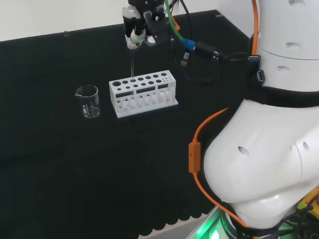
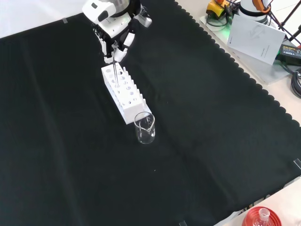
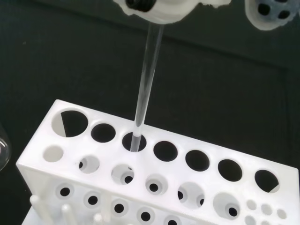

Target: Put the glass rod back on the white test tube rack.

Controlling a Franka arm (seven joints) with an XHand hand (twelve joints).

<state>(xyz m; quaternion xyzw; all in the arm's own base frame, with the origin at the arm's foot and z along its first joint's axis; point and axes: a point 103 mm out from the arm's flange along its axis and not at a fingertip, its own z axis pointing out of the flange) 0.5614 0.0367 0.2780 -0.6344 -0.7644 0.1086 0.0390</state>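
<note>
- Head view: black cloth [image 1: 60,164] carries white test tube rack [image 1: 143,93].
- Hand [image 1: 135,25] above rack's back row, fingers curled around glass rod [image 3: 146,79].
- Rod upright, lower tip inside a back-row hole.
- Beaker [image 1: 88,101] just left of rack.

We take the test tube rack [image 1: 143,94] as our landmark. In the head view the beaker [image 1: 88,101] stands just left of it on the cloth [image 1: 75,174]; in the front view the beaker touches or nearly touches the rack's near end. The hand [image 1: 135,26] hangs above the rack. From it the glass rod [image 3: 145,80] reaches down into a hole in the rack's top, third from the beaker end.
</note>
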